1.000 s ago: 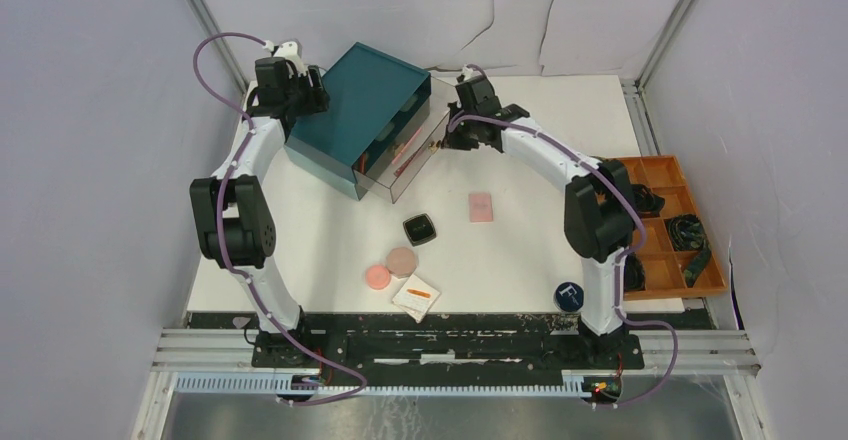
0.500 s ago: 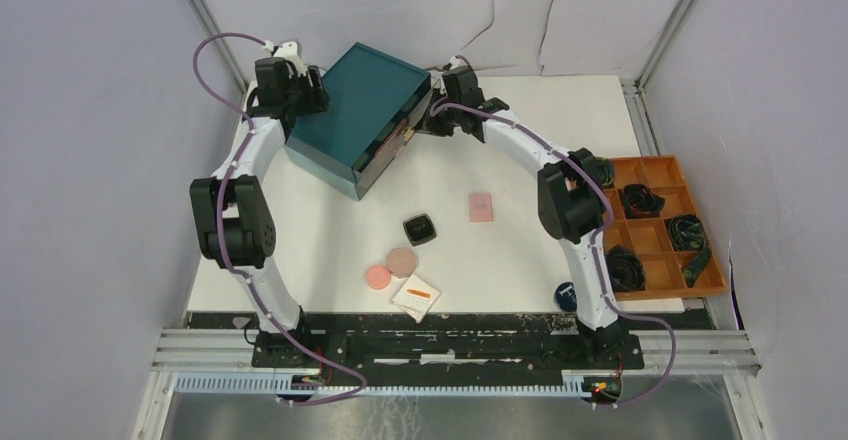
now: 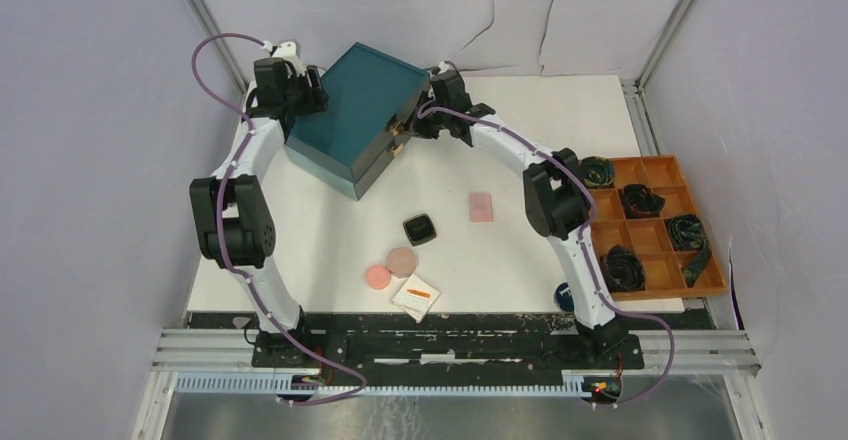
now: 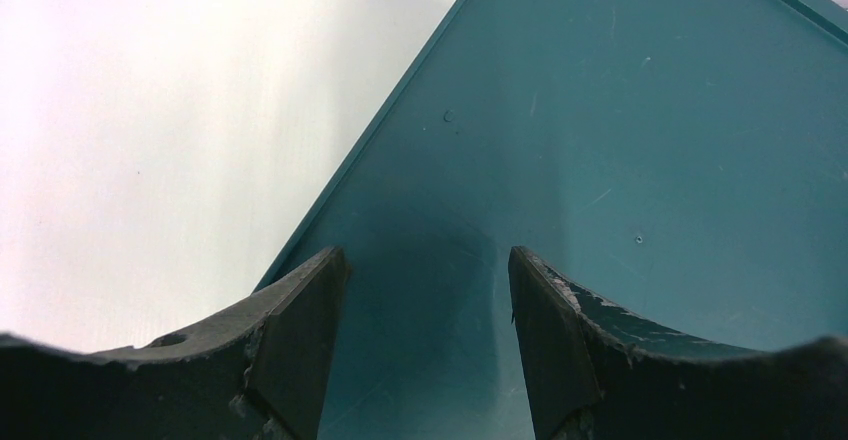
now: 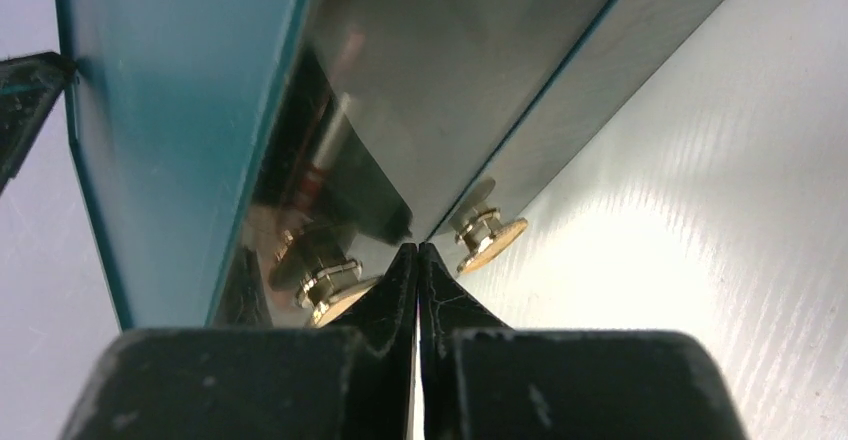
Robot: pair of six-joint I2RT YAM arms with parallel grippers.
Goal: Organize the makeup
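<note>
The right gripper (image 5: 417, 250), tips pinched together against the teal drawer box (image 3: 360, 110) between its brass knobs (image 5: 490, 232), could slip and skew the box, since the left gripper (image 4: 428, 260), spread open at its far side, clamps nothing, while the black compact (image 3: 420, 228), pink square (image 3: 481, 206) and round discs (image 3: 402, 260) lie loose on the table (image 3: 520, 160).

Left pincer (image 4: 428, 265) agape, right pincer (image 5: 417, 252) tight together, both arms far forward.

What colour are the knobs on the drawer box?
Gold, like brass. The knobs on the teal drawer box show best in the right wrist view.
</note>
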